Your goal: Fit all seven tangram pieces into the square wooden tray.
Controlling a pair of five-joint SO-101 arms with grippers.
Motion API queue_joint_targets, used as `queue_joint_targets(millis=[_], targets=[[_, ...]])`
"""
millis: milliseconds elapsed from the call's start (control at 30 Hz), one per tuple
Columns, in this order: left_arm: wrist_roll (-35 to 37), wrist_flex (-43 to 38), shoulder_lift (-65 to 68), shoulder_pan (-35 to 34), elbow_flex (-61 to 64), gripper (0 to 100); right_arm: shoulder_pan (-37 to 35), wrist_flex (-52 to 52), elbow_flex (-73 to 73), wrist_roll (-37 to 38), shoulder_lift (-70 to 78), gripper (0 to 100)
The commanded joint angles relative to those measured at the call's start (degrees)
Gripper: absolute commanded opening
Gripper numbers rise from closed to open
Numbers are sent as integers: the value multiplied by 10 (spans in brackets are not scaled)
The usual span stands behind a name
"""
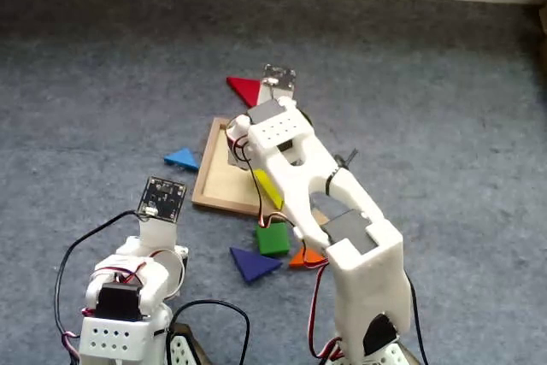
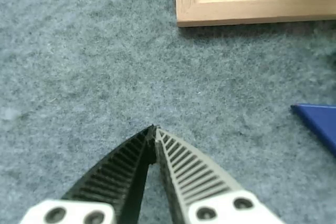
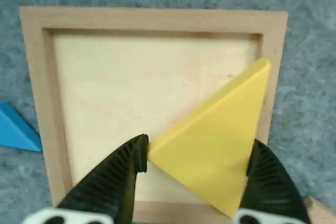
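Right tool [image 3: 199, 153]: jaws spread wide and clamped on the yellow triangle [image 3: 215, 145], one black finger at a corner, the other against the opposite side. The triangle sits over the square wooden tray [image 3: 157, 19], w/ its far corner reaching the tray's rim. Can't tell whether it rests on the tray floor.

Just outside the tray, on the side away from the yellow piece, a light blue triangle [image 3: 16, 129] lies flat on the grey worktop [image 1: 444, 126].

From the high view, the right arm stretches over the tray. Beyond the tool, past the tray's far edge, lies a red triangle [image 1: 245, 89]. Behind the tool, twd the arm's base, 3 pieces cluster: a green square [image 1: 273, 238] just beside the tray's near edge, a dark blue triangle [image 1: 254, 263] next to it, and an orange piece [image 1: 305, 257] partly hidden under the arm.

Left tool [image 2: 153, 132]: jaws together, ribbed tips meeting, gripping nothing, above bare worktop. A tray corner lies ahead of it, apart, and the dark blue triangle's tip is off to one side. Left arm sits near its base, well apart from the tray.
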Motion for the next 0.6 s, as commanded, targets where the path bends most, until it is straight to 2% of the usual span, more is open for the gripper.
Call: queue_joint_targets(millis=[0, 200, 500, 567], targets=[[-3, 3, -27, -6, 11, 5, -7, -2, -15, -11, -13, 205], [-3, 3, -27, -6, 11, 5, -7, 14, -15, -9, -14, 358], [-3, 3, -27, -6, 11, 5, -7, 98, -102, 58, -14, 364], [-3, 3, -27, -6, 11, 5, -7, 121, -124, 80, -14, 338]])
